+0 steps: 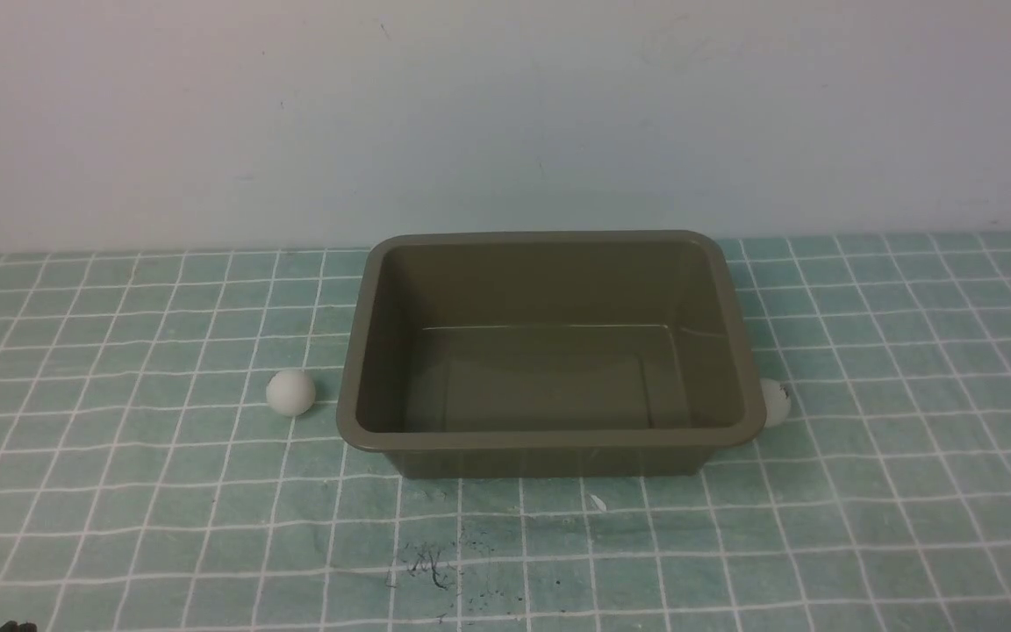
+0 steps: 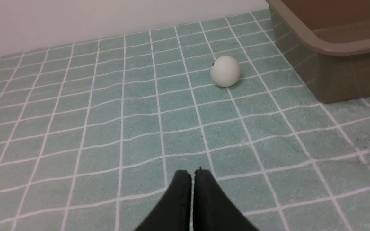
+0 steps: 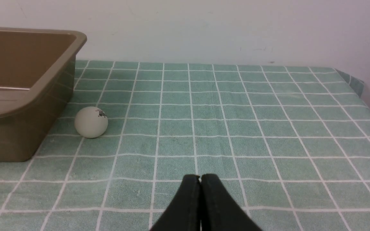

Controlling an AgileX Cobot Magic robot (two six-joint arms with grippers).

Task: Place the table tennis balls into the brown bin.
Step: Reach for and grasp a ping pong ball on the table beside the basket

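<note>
The olive-brown bin (image 1: 365,351) stands in the middle of the cloth, and I see nothing inside it. One white ball (image 1: 290,391) lies on the cloth just left of it, seen also as the ball (image 2: 225,71) beside the bin's corner (image 2: 329,48). The second ball (image 1: 776,402), half hidden by the bin's rim, lies just off its right side; its dark logo shows on the ball (image 3: 91,122) next to the bin wall (image 3: 27,106). My left gripper (image 2: 192,173) is shut and holds nothing, well short of its ball. My right gripper (image 3: 200,177) is also shut with nothing in it.
A green cloth with a white grid (image 1: 119,509) covers the table up to a pale wall (image 1: 505,114). Dark scuff marks (image 1: 422,562) lie in front of the bin. The table's right edge (image 3: 352,80) shows in the right wrist view.
</note>
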